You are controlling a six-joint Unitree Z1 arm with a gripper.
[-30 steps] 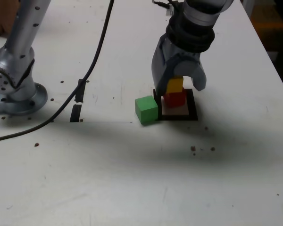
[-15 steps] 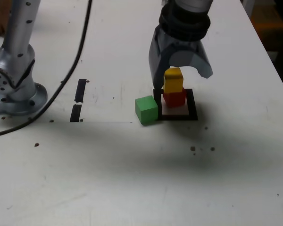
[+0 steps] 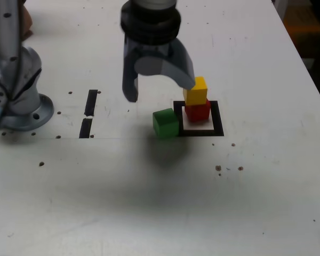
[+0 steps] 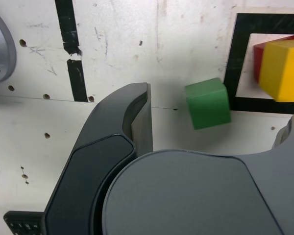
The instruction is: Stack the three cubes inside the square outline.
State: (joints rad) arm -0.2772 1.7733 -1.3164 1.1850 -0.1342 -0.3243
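Yellow cube [image 3: 197, 89] on red cube [image 3: 198, 111], stacked inside the square outline [image 3: 217, 121] — green cube [image 3: 166, 123] just outside it.

The gripper [image 3: 159, 88] hangs spread wide and empty above the table [image 3: 149, 202]; one finger hides the yellow cube's edge. The wrist view cuts off the stack — its second finger barely shows.

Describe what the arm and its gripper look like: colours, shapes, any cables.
The gripper has two broad, curved, grey-blue fingers under a ribbed black collar. In the wrist view the finger is dark grey with a flat inner face. The arm's base is a silver metal housing on a round flange with bolt holes. A dark, blurred cable is visible now in front of the base.
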